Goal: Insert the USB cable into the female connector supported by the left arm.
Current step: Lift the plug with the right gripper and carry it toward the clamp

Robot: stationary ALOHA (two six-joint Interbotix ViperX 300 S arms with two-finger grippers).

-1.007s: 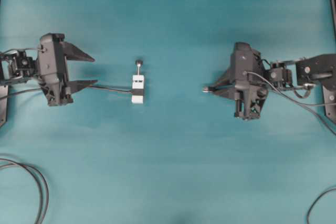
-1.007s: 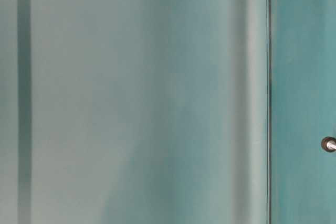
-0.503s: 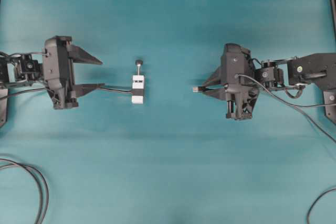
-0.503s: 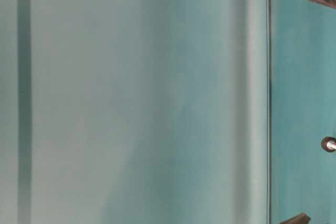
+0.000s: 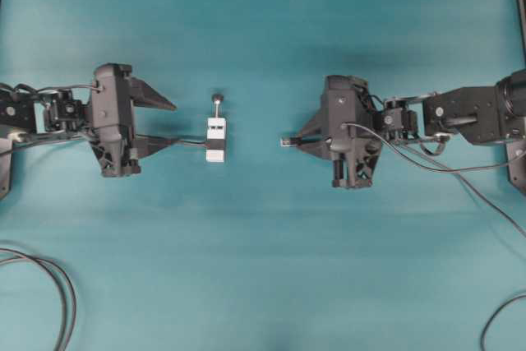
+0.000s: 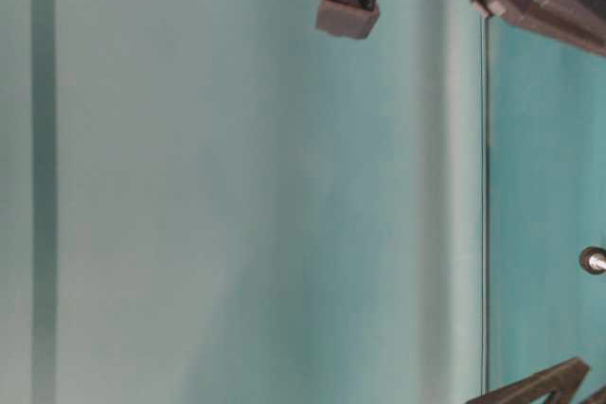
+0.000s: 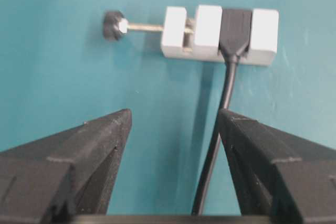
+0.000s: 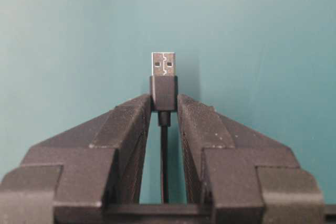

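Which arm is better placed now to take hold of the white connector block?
Left. The left gripper is open, close beside the female connector, whose cable runs between its fingers. The right gripper is shut on the USB cable.

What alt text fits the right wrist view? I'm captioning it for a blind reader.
The right pincer is shut on the USB cable, gripping the dark plug body so that the metal tip points straight ahead, away from the camera. The thin cable runs back between the fingers, over a plain teal surface.
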